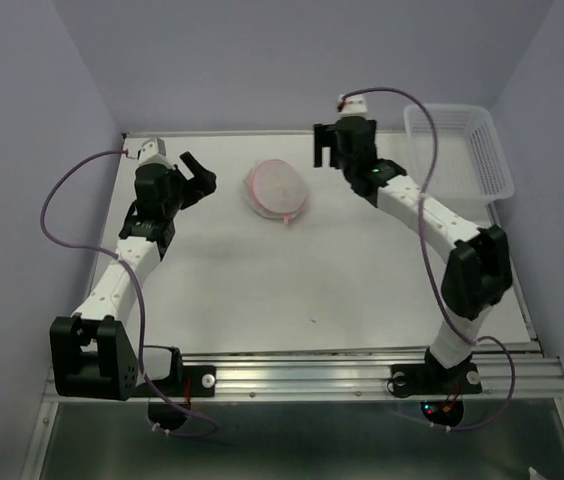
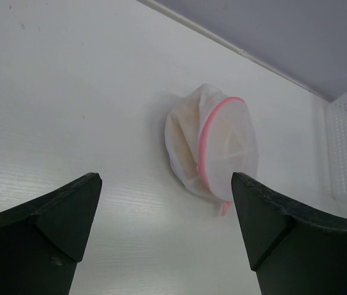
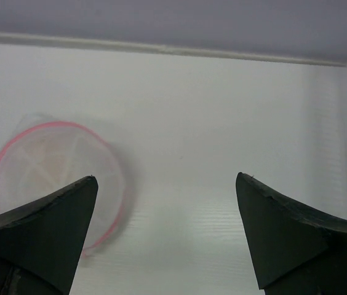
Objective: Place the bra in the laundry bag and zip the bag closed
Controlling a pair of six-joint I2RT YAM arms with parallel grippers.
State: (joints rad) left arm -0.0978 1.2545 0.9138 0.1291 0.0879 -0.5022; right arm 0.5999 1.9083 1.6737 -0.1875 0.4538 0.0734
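Now outstretched, the left tool (image 1: 199,173) and right tool (image 1: 329,152) hover spread wide, flanking the laundry bag (image 1: 278,190).

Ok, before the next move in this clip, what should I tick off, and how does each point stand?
1. Left gripper open and holding nothing: ok.
2. Right gripper open and holding nothing: ok.
3. Laundry bag resting on the table, apart from both grippers: ok.
4. Bra inside the bag: beige shows through the mesh, none loose on the table: ok.
5. Zipper shut all the way round: the pink edging looks joined where it shows, the far side is hidden: cannot tell.
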